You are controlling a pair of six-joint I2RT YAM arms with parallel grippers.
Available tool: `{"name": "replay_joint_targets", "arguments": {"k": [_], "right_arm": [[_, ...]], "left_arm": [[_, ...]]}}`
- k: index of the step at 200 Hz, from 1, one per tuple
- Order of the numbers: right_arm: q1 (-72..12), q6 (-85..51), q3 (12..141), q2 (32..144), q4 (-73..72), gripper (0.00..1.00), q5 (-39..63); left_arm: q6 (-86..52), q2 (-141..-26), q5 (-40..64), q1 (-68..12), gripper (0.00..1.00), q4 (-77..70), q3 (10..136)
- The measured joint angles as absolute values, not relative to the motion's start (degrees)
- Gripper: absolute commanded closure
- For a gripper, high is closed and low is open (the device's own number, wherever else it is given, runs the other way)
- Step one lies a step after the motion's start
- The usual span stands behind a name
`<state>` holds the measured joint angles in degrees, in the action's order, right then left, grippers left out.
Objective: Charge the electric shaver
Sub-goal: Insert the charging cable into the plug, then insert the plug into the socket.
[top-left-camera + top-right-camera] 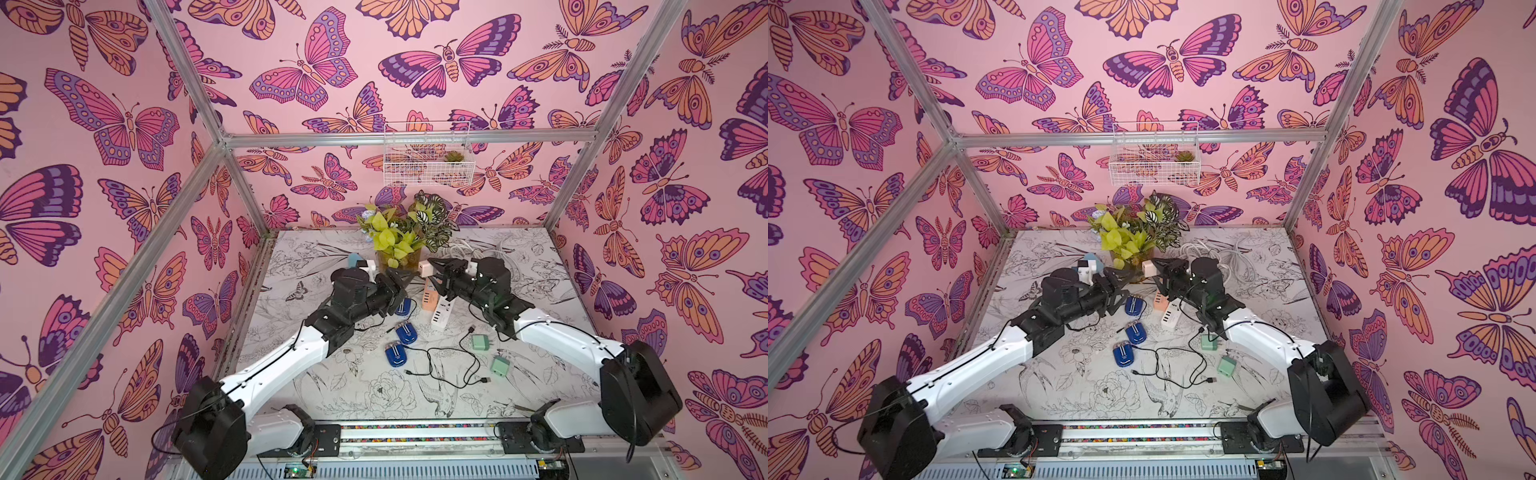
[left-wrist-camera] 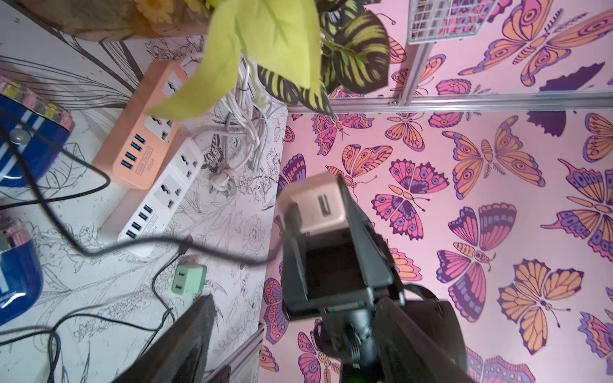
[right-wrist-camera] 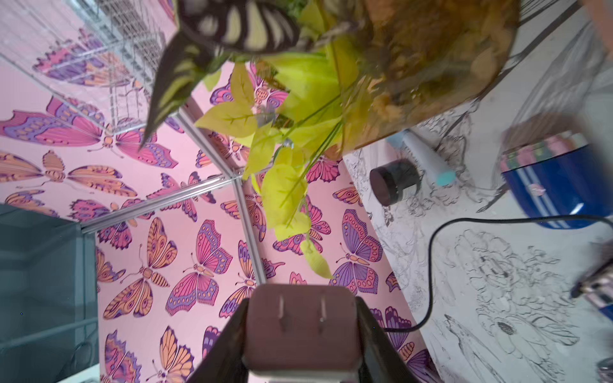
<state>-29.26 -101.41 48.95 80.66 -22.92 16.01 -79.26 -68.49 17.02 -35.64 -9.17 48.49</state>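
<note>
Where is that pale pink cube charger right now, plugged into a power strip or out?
Out. The pale pink cube charger is held in the air by the right pincer, both metal prongs bare.

Left tool [image 1: 401,277], jaws spread wide and empty, points toward the right tool [image 1: 432,266], whose jaws clamp a USB wall charger [image 1: 424,268] at their tips; both arms reach forward.

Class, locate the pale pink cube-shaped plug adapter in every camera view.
Top view: pale pink cube adapter in right gripper, beside yellow-green leafy plant.
Top view: adapter, same spot.
Left wrist: adapter held ahead, USB slot visible.
Right wrist: adapter clamped, prongs showing.
Shared landmark: that plant.
</note>
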Motion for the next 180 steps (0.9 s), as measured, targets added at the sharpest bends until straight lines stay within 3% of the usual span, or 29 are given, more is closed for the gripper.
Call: {"name": "replay_joint_targets", "arguments": {"k": [33, 69, 100, 136, 180], "right_arm": [[-24.9, -100.2, 50.8, 80.7, -11.9, 1.0, 19.4], [-23.7, -102.1, 53.8, 80.7, -5.6, 1.0, 23.8], [-23.7, -107.4, 54.0, 80.7, -3.6, 1.0, 27.6], [-23.7, -113.6, 54.0, 80.7, -3.8, 1.0, 30.0], [-23.7, -118.2, 54.0, 80.7, -5.4, 1.0, 31.9]], "left_arm": [[-70.6, -64.0, 18.1, -34.8, 0.33, -1.4, 49.7], [-52.7, -66.7, 15.7, -34.2, 0.36, 3.7, 56.0], [-38.7, -73.4, 15.0, -34.7, 0.32, -1.3, 57.5], [-32.6, -81.3, 16.9, -35.6, 0.3, -8.5, 57.3], [-31.2, -83.5, 18.6, -36.9, 0.41, -15.4, 57.0]]}}
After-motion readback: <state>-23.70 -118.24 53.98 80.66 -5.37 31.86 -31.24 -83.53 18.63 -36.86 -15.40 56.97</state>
